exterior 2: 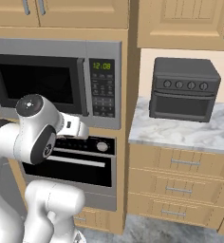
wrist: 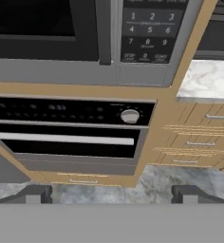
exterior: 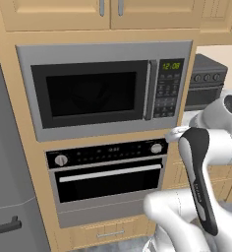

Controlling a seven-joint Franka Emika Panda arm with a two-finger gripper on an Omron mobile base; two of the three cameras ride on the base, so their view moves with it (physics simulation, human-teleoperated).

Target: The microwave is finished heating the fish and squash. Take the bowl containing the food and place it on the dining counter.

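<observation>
The end effector (wrist: 112,193) hangs wide open and empty below the shut microwave (exterior: 104,93). Its stiff door likely needs pulling by the handle (exterior: 148,89) above.

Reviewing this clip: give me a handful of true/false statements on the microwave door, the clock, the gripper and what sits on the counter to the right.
1. The microwave door is shut. True.
2. Its clock reads 12:08. True.
3. The gripper is shut on a bowl. False: its fingertips stand apart with nothing between them.
4. The toaster oven sits on the floor. False: it stands on the marble counter.
5. The oven is below the microwave. True.
</observation>
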